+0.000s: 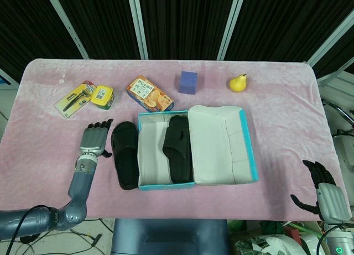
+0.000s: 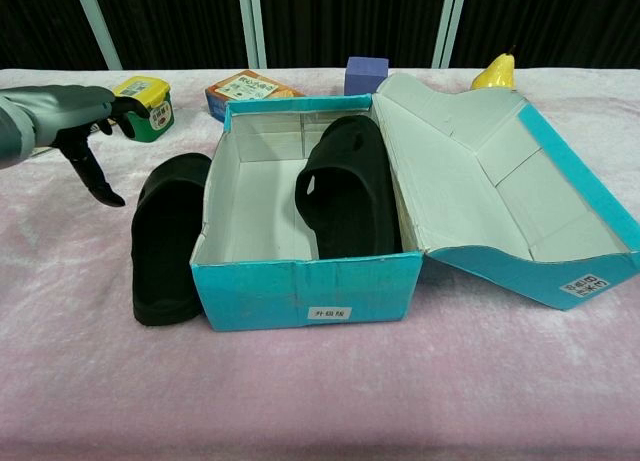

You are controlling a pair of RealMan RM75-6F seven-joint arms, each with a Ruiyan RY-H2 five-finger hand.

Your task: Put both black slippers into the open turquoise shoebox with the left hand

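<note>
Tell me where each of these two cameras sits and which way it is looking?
Head view: high up, looking steeply down on the whole pink table; shows the left robot hand with its arm, and the right robot hand at the table's near edge.
Chest view: lower, but above the table, looking slantwise down across the turquoise shoebox toward the far side; only the left robot hand shows.
Shared: the shoebox, one black slipper inside it, the other slipper outside beside it, and the left robot hand.
</note>
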